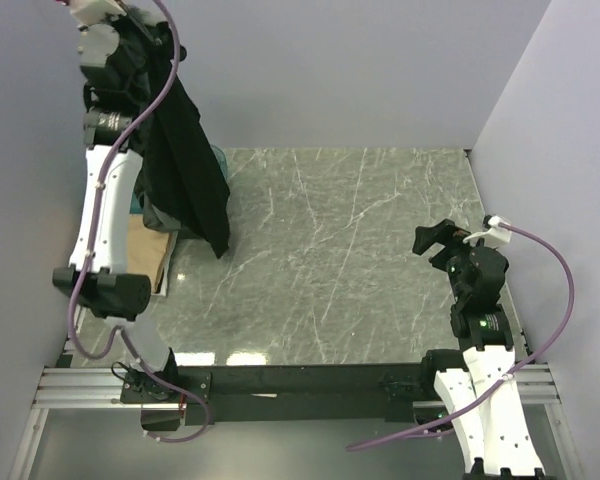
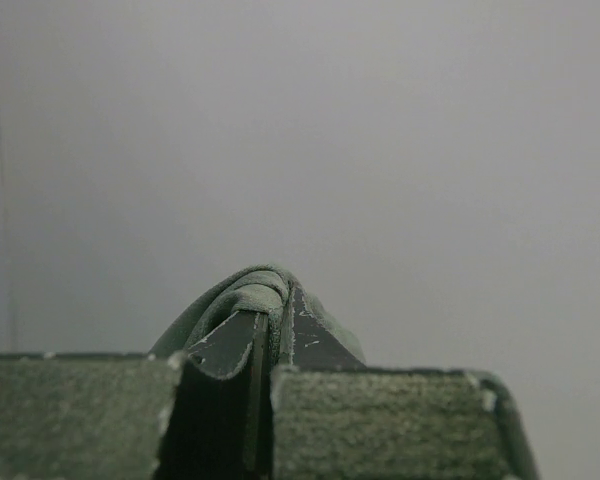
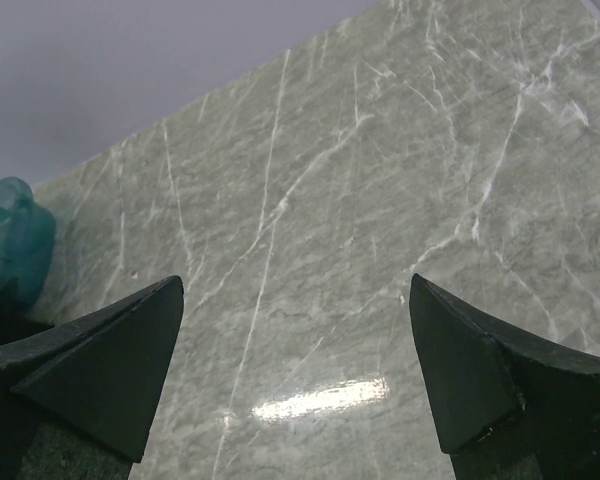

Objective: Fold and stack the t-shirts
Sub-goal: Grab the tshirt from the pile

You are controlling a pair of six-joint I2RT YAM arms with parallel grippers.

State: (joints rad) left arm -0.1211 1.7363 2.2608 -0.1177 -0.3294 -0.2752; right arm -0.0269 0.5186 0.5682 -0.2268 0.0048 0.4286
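The left gripper (image 2: 276,330), raised far left, clamps a hanging dark t-shirt (image 1: 185,170). The right gripper (image 3: 295,340) hovers spread wide above the marble table (image 1: 330,270), near right.

A grey-green, marble-veined worktop (image 1: 360,260) is spread beneath the right pincer (image 1: 435,243) and is seen between and beyond its fingertips. A translucent teal plastic tub (image 3: 15,245) is set well apart to that pincer's left, by the far-left part of the worktop. Plain pale lilac-grey walls (image 1: 330,70) are raised around the worktop, and one is faced by the left pincer (image 2: 279,310). A silver metal rail frame (image 1: 55,385) is laid behind the right pincer, along the near edge.
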